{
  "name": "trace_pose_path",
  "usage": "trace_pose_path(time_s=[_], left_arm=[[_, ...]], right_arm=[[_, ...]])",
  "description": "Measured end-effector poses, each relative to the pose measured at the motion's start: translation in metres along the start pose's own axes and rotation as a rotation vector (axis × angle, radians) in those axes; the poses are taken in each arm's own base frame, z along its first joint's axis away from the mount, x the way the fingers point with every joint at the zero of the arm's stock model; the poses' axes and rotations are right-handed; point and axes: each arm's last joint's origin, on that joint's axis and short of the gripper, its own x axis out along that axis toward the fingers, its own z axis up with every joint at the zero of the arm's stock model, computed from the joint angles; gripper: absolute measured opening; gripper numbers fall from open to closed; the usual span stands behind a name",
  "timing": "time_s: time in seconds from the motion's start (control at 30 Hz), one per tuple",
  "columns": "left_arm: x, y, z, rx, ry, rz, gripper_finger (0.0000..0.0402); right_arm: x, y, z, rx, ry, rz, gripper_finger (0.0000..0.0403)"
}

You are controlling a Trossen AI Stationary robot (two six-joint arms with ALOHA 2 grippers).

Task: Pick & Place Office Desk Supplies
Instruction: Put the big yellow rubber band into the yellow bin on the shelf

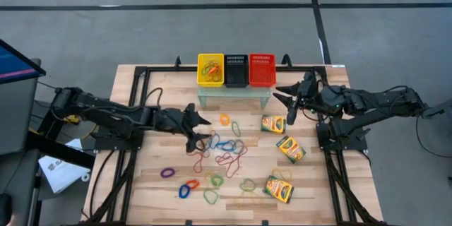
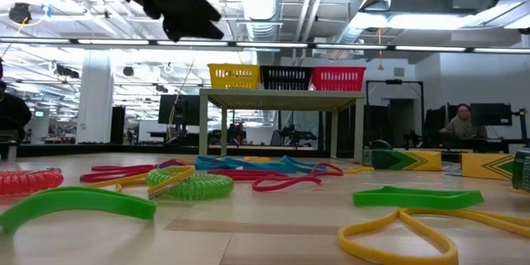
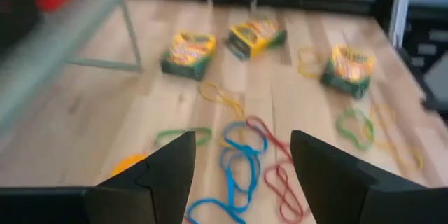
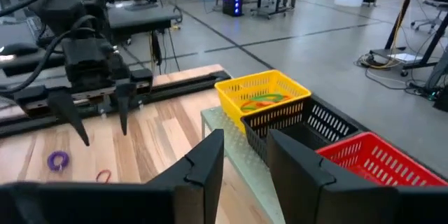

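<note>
Left gripper [image 1: 200, 128]: over the bench centre-left, jaws wide and empty, hovering above the near edge of the rubber bands [image 1: 224, 152].
Right gripper [image 1: 289, 104]: raised beside the small stand [image 1: 233, 93], toward 3 o'clock of it; jaws narrow, nothing between them.
Bands: loose tangle of red and blue loops mid-bench, strays in purple, green, orange and yellow toward 6 o'clock.
Crayon boxes [image 1: 274, 123]: three, in a line running from 12 toward 6 o'clock on the right half of the bench, with a yellow band beside the one nearest 6 o'clock.
Baskets: yellow basket [image 1: 210, 69], black basket [image 1: 235, 70] and red basket [image 1: 262, 70] side by side on the stand at 12 o'clock; the yellow one already holds some bands.
Key relation: the blue-and-red tangle lies just ahead of and below the left jaws, its long run roughly in line with their reach; the left arm is clearly nearer. The right arm is nearer the boxes.
View differences: the left wrist view shows the gap between the jaws centred over blue loops; the right wrist and high views show the band contents of the yellow basket clearly; the low view shows the bands lying flat.
</note>
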Motion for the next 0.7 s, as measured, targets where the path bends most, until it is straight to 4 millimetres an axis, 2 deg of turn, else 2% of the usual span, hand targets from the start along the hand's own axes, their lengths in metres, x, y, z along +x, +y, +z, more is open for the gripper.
trace_pose_path(time_s=[0.13,0.3,0.43,0.57,0.7], left_arm=[[0.016,-0.003,-0.012,0.068,0.076,-0.029,0.0239],[0.034,-0.006,-0.028,0.116,0.164,-0.030,0.0272],[0.050,0.005,-0.040,0.096,0.235,0.057,0.0290],[0.064,0.021,-0.053,0.073,0.299,0.168,0.0291],[0.076,0.034,-0.065,0.051,0.363,0.191,0.0290]], right_arm=[[0.000,0.001,-0.002,-0.010,0.021,0.037,0.0108],[0.000,0.002,-0.002,-0.011,0.030,0.081,0.0108],[0.000,0.002,-0.002,-0.011,0.032,0.091,0.0108],[0.000,0.003,-0.003,-0.015,0.039,0.099,0.0108],[0.000,0.003,-0.006,-0.028,0.063,0.108,0.0108]])
